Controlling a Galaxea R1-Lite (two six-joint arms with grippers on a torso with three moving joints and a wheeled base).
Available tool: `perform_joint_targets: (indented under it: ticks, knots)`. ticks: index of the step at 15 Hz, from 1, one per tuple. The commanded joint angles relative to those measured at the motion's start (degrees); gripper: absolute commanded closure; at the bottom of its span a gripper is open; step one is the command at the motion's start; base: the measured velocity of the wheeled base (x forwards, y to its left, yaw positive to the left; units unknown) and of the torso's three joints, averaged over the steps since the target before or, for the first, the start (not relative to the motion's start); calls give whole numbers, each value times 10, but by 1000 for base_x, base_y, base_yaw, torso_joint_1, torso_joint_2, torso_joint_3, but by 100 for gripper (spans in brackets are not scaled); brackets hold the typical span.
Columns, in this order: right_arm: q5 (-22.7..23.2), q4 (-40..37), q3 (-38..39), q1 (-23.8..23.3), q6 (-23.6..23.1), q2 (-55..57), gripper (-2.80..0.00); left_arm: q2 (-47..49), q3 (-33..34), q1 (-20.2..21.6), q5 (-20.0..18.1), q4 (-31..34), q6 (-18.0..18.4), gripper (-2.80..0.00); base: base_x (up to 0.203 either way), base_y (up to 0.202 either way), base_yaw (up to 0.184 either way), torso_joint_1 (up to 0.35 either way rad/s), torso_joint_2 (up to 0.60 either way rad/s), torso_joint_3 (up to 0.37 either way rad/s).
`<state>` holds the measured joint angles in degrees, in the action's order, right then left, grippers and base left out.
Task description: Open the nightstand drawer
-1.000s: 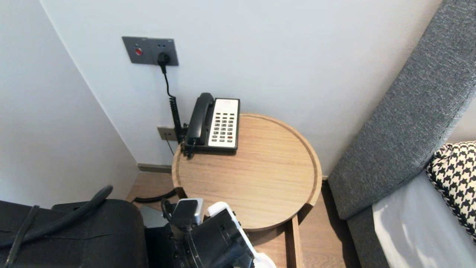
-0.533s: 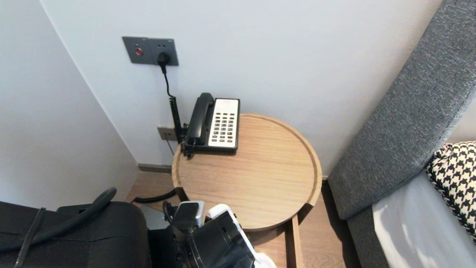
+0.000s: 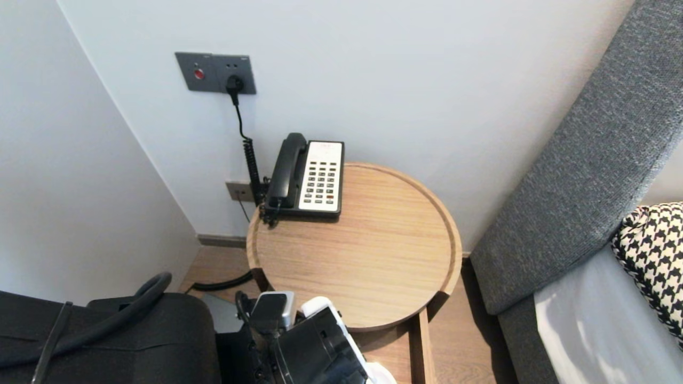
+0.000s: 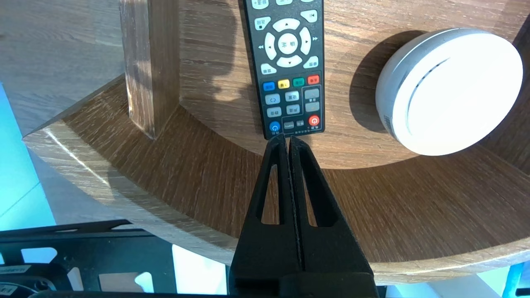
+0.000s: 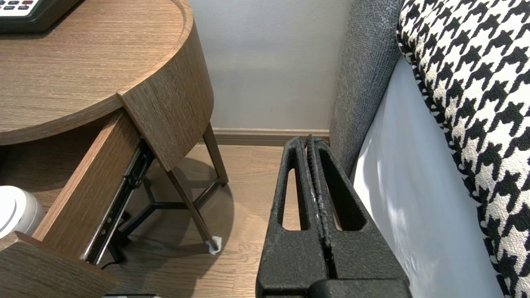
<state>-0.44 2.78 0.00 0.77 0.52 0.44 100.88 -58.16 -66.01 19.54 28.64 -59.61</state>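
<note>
Left end effector [image 4: 288,140]: fingers pressed flat together, nothing between them. Its tips sit right at the power-button end of the remote control [image 4: 288,62]; I cannot tell whether they touch it or stop just short.

The remote lies flat, buttons up, on the bottom of the open drawer [image 4: 174,182], just inside the curved front wall. A round white puck [image 4: 449,91] lies in the same drawer, near the remote but apart from it.

In the head view I see only the left arm [image 3: 309,346], at the bottom centre of the frame, below the near rim of the round desk [image 3: 453,250]. A telephone [image 3: 309,173] stands at the desk's far left edge, left of frame centre, against the wall, with its handset on the cradle.

Right end effector [image 5: 311,140]: also clenched and empty, parked over the wooden floor [image 5: 248,231] between the desk's legs and the grey bed frame [image 5: 360,82]. A houndstooth pillow [image 5: 468,82] lies on the bed.
</note>
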Motion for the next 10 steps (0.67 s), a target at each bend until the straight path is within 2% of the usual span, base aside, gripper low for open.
perform_joint_targets:
  ticks: [1, 3, 10]
  knots:
    - [0, 0, 13, 0, 0, 1, 0, 4, 1, -1, -1, 0, -3, 0, 0, 0, 0, 0, 0, 0]
    - [0, 0, 14, 0, 0, 1, 0, 4, 10, 0, -15, 0, -3, 0, 0, 0, 0, 0, 0, 0]
    - [0, 0, 14, 0, 0, 1, 0, 23, 11, 1, -15, 0, -7, 0, 0, 0, 0, 0, 0, 0]
